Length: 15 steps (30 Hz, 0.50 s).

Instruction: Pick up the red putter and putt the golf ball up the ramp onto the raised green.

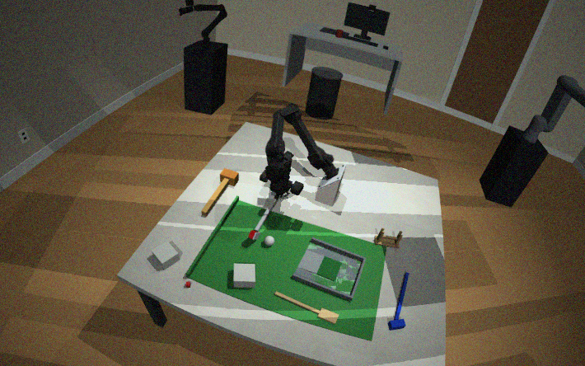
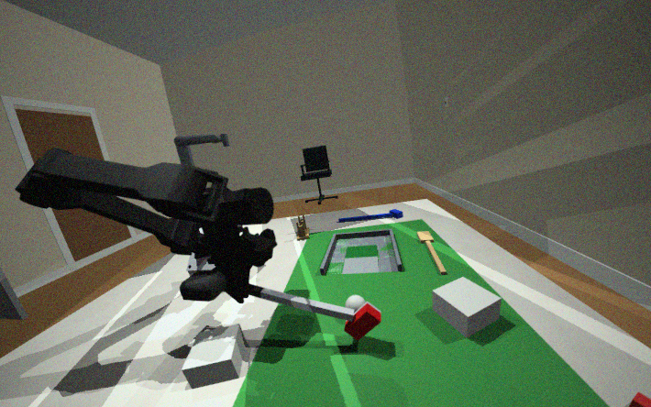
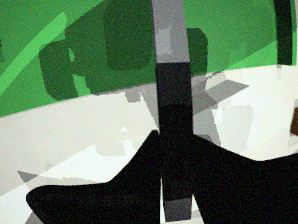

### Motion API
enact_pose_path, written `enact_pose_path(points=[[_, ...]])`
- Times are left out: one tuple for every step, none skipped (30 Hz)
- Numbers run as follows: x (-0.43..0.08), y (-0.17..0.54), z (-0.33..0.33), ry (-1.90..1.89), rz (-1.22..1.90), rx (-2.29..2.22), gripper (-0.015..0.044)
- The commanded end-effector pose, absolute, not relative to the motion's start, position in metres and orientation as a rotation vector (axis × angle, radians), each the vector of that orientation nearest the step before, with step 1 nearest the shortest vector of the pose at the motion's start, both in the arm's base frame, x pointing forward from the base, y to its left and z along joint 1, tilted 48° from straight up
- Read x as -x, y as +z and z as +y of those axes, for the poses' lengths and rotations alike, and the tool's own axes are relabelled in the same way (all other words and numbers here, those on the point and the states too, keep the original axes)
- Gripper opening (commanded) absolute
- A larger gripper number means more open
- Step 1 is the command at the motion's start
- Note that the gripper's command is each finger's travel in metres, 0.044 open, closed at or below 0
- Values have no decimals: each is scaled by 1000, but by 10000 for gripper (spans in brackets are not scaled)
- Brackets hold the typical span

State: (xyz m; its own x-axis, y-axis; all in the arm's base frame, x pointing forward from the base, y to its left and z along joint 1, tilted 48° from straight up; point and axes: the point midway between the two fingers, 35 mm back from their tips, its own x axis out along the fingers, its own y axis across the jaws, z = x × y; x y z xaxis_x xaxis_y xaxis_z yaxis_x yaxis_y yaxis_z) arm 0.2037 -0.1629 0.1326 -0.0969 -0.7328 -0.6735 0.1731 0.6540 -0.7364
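Where the green mat meets the table's bare side, the gripper has its fingers nearly together, pinching the dark grip of the red putter; its red head hangs just left of the white golf ball in the top view.
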Motion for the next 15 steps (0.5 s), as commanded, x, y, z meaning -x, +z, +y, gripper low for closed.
enact_pose_path(points=[[-202,128,-167,-810,1487,499,0],[-202,127,-168,-810,1487,499,0],[-202,127,-168,-810,1487,499,0],[-203,130,-166,-814,1484,493,0],[-203,130,-166,-814,1484,493,0],[-203,130,-166,-814,1484,493,0],[-203,130,-166,-814,1484,493,0],[-203,130,-166,-814,1484,493,0],[-203,130,-166,-814,1484,493,0],[-203,130,-166,-814,1484,493,0],[-203,130,-166,-814,1484,493,0],[-203,130,-166,-814,1484,493,0],[-203,130,-167,-814,1484,493,0],[-203,131,-168,-814,1484,493,0],[-202,133,-169,-814,1484,493,0]])
